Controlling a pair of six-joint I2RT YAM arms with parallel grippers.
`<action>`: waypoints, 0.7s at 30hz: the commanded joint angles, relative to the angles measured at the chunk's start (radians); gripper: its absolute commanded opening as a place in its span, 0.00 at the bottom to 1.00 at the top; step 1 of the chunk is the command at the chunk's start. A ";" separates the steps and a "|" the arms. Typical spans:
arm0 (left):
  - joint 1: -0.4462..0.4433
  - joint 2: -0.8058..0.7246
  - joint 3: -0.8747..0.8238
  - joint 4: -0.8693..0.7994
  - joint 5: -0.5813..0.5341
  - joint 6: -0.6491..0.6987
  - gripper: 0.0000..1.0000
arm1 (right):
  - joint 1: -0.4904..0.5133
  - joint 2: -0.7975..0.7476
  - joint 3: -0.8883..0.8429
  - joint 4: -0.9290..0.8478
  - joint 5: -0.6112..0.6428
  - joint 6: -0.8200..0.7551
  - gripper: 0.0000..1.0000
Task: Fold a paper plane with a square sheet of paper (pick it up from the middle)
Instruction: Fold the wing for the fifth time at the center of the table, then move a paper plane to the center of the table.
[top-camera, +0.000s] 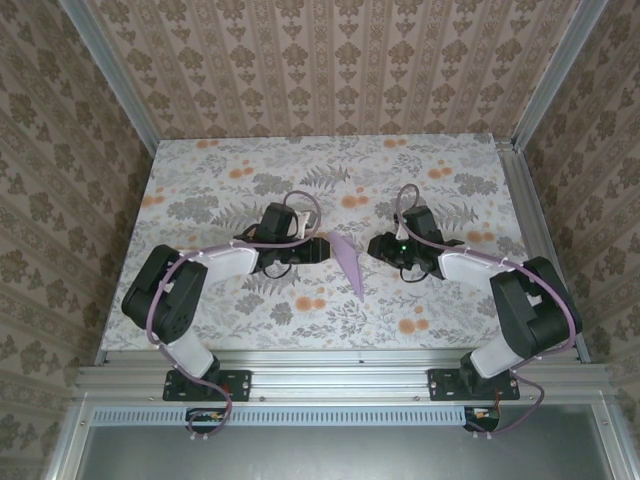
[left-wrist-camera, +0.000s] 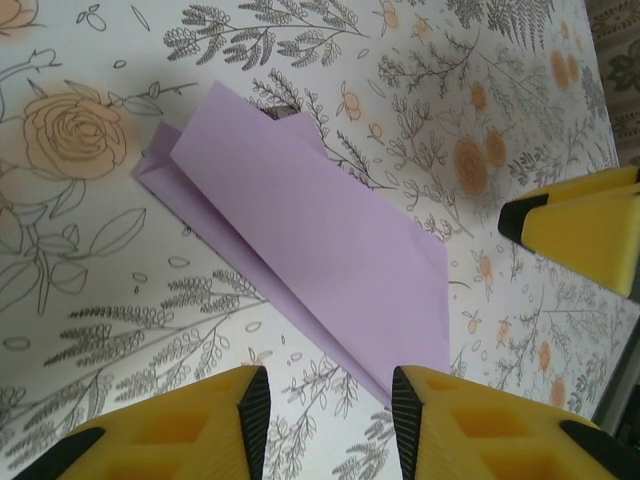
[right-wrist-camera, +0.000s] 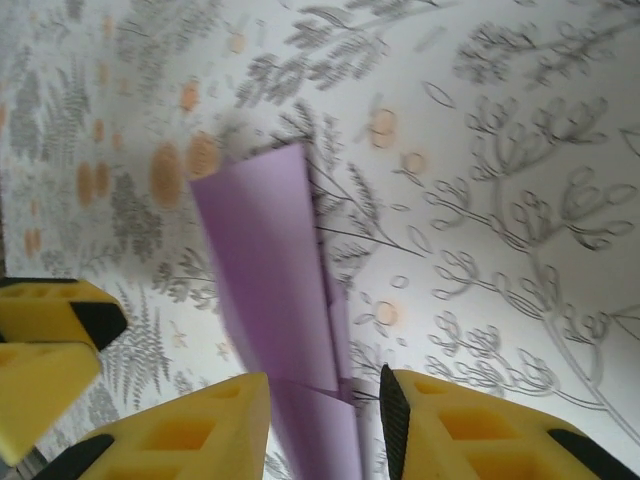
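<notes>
Paper plane (top-camera: 346, 264) looks done, lying flat mid-desk (top-camera: 200, 200). Left gripper (left-wrist-camera: 328, 388) and right gripper (right-wrist-camera: 325, 388) are both half-open, holding nothing, so it rests free.

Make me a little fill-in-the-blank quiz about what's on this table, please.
1. The paper plane lies ___ the left gripper and the right gripper.
2. The fingers of each gripper are ___ with black tips.
3. The tablecloth under the plane is printed with orange ___ and grey leaves.
4. Both grippers' jaws stand ___, with a clear gap between the fingers.

Missing words: between; yellow; flowers; open.
</notes>
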 joint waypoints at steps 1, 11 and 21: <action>-0.004 0.029 0.045 0.034 0.012 -0.018 0.41 | 0.003 0.053 0.006 -0.034 -0.049 -0.023 0.37; -0.009 0.040 0.081 -0.025 -0.019 0.004 0.44 | 0.062 0.177 0.110 -0.035 -0.099 -0.053 0.37; -0.009 0.008 0.079 -0.090 -0.043 0.024 0.46 | 0.152 0.209 0.189 -0.139 -0.033 -0.138 0.38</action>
